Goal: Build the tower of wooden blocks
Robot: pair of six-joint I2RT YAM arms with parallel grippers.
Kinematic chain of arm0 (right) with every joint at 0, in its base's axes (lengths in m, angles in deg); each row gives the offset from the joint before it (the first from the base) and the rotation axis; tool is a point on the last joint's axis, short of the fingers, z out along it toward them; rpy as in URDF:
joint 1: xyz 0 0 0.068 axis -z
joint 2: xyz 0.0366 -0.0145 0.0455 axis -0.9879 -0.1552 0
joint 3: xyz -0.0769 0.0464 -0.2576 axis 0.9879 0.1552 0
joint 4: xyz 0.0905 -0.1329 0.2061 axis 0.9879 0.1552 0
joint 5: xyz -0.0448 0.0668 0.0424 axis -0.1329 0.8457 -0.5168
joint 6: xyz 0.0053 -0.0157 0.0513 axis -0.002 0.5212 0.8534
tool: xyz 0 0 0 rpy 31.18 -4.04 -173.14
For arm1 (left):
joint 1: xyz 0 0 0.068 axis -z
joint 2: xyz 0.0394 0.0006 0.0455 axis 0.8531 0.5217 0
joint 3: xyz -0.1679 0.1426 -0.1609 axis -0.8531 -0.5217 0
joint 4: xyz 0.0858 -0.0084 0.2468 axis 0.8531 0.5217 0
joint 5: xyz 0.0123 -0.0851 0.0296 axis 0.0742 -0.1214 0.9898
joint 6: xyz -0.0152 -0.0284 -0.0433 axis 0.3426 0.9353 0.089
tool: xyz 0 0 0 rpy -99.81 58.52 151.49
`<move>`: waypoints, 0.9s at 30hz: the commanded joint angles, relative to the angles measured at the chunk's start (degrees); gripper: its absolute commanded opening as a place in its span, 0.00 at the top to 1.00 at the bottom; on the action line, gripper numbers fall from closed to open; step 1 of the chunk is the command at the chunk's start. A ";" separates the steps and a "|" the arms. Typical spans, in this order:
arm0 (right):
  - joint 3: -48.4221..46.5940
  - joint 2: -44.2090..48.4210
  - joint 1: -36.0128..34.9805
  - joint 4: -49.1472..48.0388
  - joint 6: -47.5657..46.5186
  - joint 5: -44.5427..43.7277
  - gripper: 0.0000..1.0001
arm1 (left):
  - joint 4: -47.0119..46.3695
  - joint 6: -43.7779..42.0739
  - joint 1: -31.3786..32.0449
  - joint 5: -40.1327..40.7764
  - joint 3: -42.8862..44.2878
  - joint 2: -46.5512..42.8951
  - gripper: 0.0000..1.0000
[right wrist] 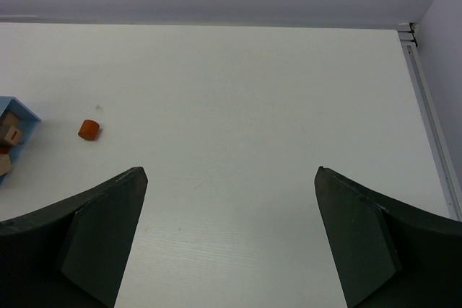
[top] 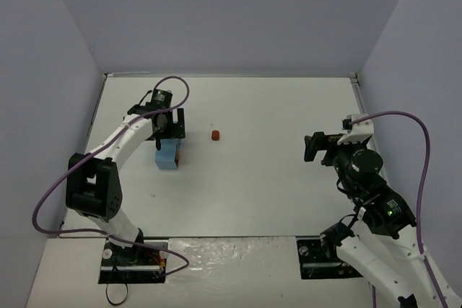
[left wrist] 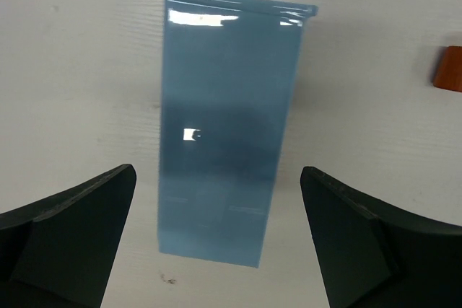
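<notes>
A light-blue box [left wrist: 227, 120] lies on the white table directly under my left gripper [left wrist: 216, 171]. That gripper is open, its dark fingers [left wrist: 72, 236] standing apart on either side of the box without touching it. From above, the left gripper [top: 167, 126] hangs over the box [top: 168, 155]. One small reddish-brown block [top: 216, 135] sits alone to the right of the box, and it also shows at the frame edge [left wrist: 449, 68]. My right gripper [right wrist: 231, 171] is open and empty over bare table, far right of the block [right wrist: 89, 130]. Tan blocks [right wrist: 10, 135] show inside the box's open end [right wrist: 18, 112].
Grey walls close the table at the back and both sides. A metal rail [right wrist: 426, 106] runs along the right edge. Purple cables [top: 426, 156] loop off both arms. The arm bases [top: 133, 265] are bolted at the near edge.
</notes>
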 commanded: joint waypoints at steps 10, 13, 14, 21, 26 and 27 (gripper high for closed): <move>-12.54 -40.05 0.84 -3.27 8.71 8.08 0.00 | -5.53 -0.86 -0.90 -2.54 1.70 -0.90 0.03; -18.52 -52.41 4.36 -3.72 11.50 13.54 0.00 | -5.47 -1.34 -1.01 -1.96 1.59 -1.07 0.03; -19.82 -54.93 5.02 -3.80 12.85 13.56 0.00 | -5.45 -1.65 -1.06 -1.73 1.57 -1.14 0.03; -27.14 -70.04 5.77 -4.07 14.50 7.13 0.00 | -5.56 -2.96 -1.20 -0.15 0.85 -2.04 0.03; -29.85 -78.00 6.89 -6.23 12.62 6.26 0.00 | -5.51 -3.54 -1.19 -1.08 0.36 -2.21 0.03; -30.13 -79.01 7.02 -6.54 12.25 6.19 0.00 | -5.55 -3.56 -1.21 -1.20 0.25 -2.43 0.03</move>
